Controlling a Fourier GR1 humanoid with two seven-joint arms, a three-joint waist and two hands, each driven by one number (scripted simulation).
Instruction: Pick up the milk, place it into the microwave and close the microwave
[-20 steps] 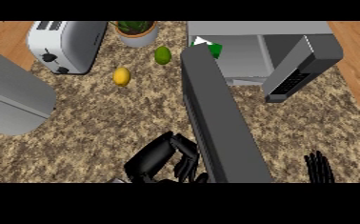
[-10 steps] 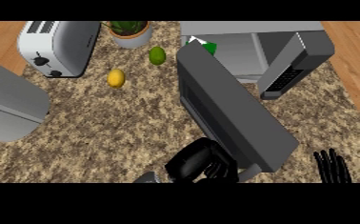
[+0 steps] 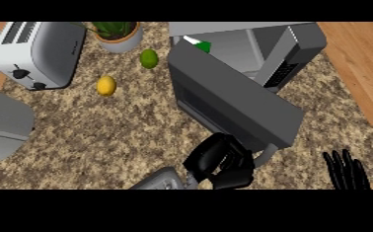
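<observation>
Your left black hand point(image 3: 218, 161), bottom centre: fingers curled, knuckles against dark grey microwave door point(image 3: 233, 102), likely to push it shut. Right black hand point(image 3: 347, 171), lower right corner: relaxed, fingers up, resting. Green-topped white milk carton point(image 3: 198, 44), upper centre: already inside grey microwave point(image 3: 302, 41).

Microwave point(image 3: 291, 43) stands at the table's point(image 3: 109, 127) far right; milk point(image 3: 200, 45) sits inside it, behind the partly swung door point(image 3: 233, 97). Toaster point(image 3: 40, 53) at far left, potted plant point(image 3: 116, 34) between them at the back. Lime point(image 3: 148, 58) lies before the plant, lemon point(image 3: 106, 85) nearer and left of it
</observation>
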